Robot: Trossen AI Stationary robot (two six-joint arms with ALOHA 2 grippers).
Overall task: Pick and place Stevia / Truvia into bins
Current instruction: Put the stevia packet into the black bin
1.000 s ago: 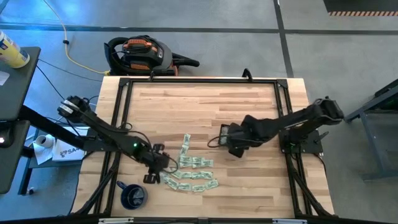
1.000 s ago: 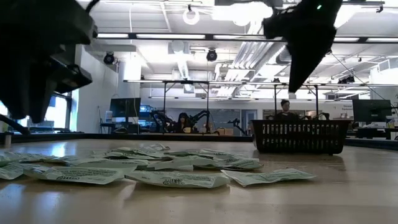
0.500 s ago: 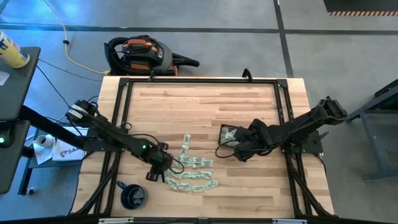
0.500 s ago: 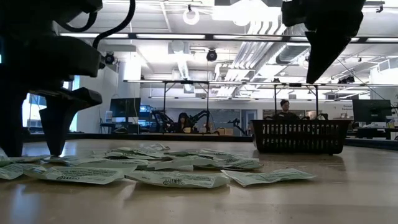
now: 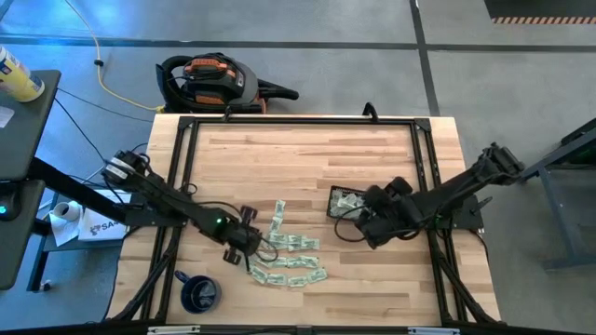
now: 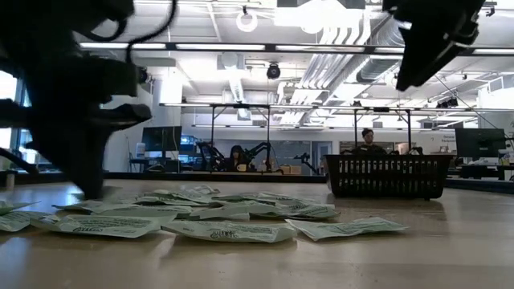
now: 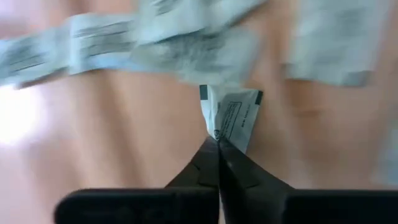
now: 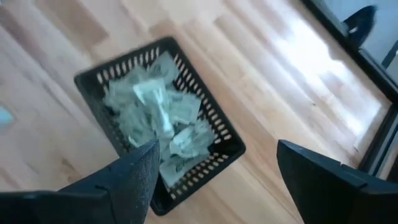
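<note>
One sachet [image 7: 233, 115] is pinched by its edge in the closed left gripper [image 7: 217, 140]. Carry it level to the tray [image 8: 224, 146]; the right gripper [image 8: 214, 165], fingers spread wide and empty, should clear off first.

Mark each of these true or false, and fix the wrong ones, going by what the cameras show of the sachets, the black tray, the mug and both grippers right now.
1. The left gripper is shut on a sachet. True.
2. The black tray is empty. False: it already holds a heap of sachets.
3. The right gripper is open, with nothing between its fingers. True.
4. The blue mug stands inside the black tray. False: it stands apart, at the table's near edge on the left arm's side.
5. No loose sachets remain on the table. False: a pile of sachets still lies on the wood by the left gripper.
</note>
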